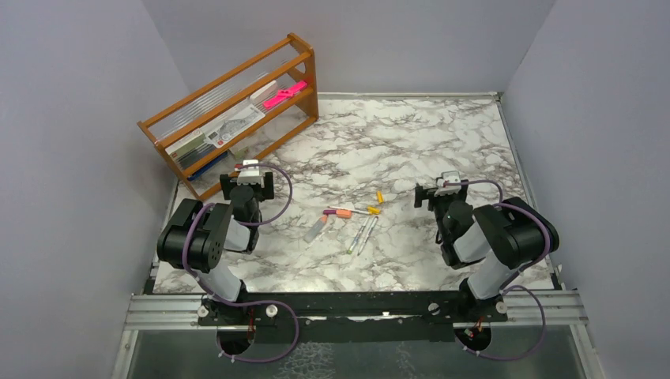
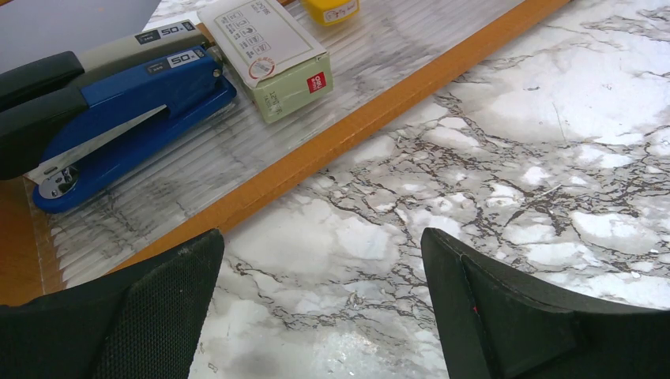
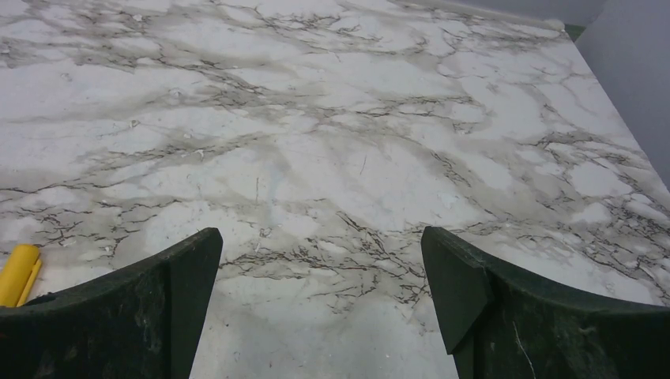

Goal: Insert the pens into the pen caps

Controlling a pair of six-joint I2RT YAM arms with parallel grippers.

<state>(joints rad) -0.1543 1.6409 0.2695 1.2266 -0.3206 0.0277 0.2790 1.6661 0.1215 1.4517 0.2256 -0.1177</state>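
Marble-patterned tabletop (image 1: 411, 134) fills the booth, and over it the left gripper (image 2: 321, 241) and right gripper (image 3: 320, 237) both stand with fingers spread wide, holding nothing. Between the two lie the pens (image 1: 360, 234) in a loose scatter, pen caps (image 1: 380, 196) among them (one yellow cap shows just off the right gripper's left finger). Straight ahead of the left gripper sits a wooden rack (image 2: 355, 126) with a blue stapler (image 2: 142, 103) on it.

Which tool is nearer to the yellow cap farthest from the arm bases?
Right: the right tool is just right of the yellow cap; the left tool is far left, by the wooden shelf.
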